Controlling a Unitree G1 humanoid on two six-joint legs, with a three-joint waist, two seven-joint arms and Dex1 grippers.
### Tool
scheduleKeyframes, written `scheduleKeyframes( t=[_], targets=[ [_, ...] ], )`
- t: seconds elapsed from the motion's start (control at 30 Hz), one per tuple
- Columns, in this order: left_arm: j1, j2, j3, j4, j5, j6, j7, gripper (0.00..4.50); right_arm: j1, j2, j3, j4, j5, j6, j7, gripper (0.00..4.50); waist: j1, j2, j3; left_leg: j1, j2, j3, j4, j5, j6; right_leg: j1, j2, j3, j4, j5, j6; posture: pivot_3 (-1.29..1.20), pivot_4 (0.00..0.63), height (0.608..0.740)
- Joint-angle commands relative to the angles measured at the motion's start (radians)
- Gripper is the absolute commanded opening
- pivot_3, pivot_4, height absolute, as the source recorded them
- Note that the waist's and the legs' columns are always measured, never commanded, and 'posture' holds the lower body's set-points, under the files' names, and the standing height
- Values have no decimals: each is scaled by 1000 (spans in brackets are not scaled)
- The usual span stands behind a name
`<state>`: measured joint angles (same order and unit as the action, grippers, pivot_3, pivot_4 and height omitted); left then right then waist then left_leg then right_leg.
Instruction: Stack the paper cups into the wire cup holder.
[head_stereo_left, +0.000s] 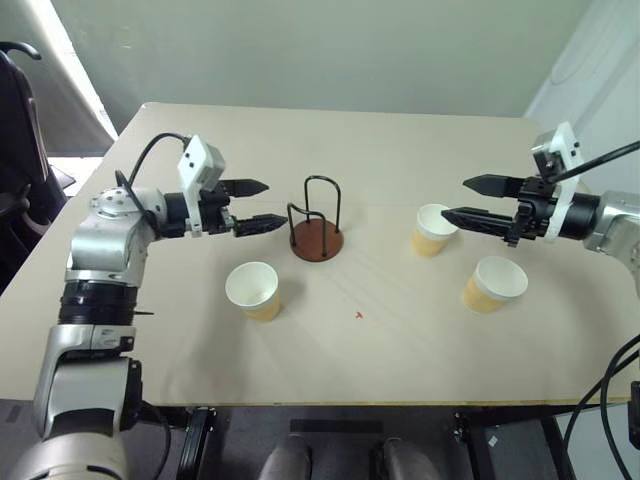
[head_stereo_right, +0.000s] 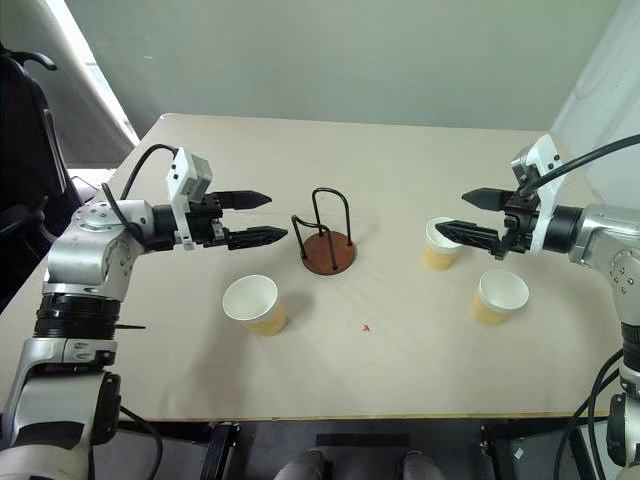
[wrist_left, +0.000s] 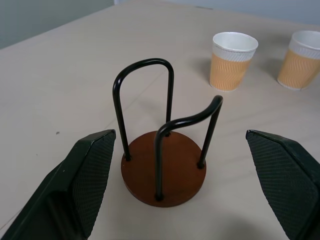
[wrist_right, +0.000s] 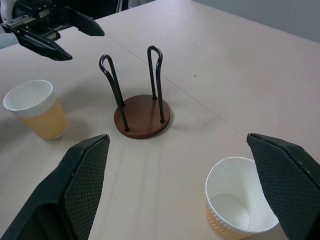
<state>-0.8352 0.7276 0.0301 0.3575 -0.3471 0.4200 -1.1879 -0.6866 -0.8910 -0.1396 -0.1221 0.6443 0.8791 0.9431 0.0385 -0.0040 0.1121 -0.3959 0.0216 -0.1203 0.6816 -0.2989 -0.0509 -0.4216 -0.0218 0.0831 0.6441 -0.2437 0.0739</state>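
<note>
Paper cups: three upright, loose round holder (head_stereo_left: 317, 235) | nearest cup (head_stereo_left: 253, 290) toward us, left | left end effector (head_stereo_left: 256, 205) released, empty | right end effector (head_stereo_left: 455, 197) released over second cup (head_stereo_left: 433, 229) | we judge stacking unstarted, third cup (head_stereo_left: 493, 283) waiting.

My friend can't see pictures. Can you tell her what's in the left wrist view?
An empty wire cup holder stands on a tan table, framed by the left tool's two open black fingers. Two upright paper cups stand beyond it.
</note>
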Motion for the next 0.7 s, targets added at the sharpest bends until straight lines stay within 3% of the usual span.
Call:
scheduleKeyframes(
  t=[0.03,0.7],
  targets=[
    [-32,-7,13,9,17,-36,34,4500,-6,-17,-34,-22,-1,-20,-3,4462,-1,0,0,0,0,0,0,0,0,0,0,0,0,0,0,0,150,740],
    [-24,-69,-26,43,84,-96,82,4500,7,-5,-20,-19,-31,-41,-19,4462,0,0,0,0,0,0,0,0,0,0,0,0,0,0,0,0,150,740]
  ],
)
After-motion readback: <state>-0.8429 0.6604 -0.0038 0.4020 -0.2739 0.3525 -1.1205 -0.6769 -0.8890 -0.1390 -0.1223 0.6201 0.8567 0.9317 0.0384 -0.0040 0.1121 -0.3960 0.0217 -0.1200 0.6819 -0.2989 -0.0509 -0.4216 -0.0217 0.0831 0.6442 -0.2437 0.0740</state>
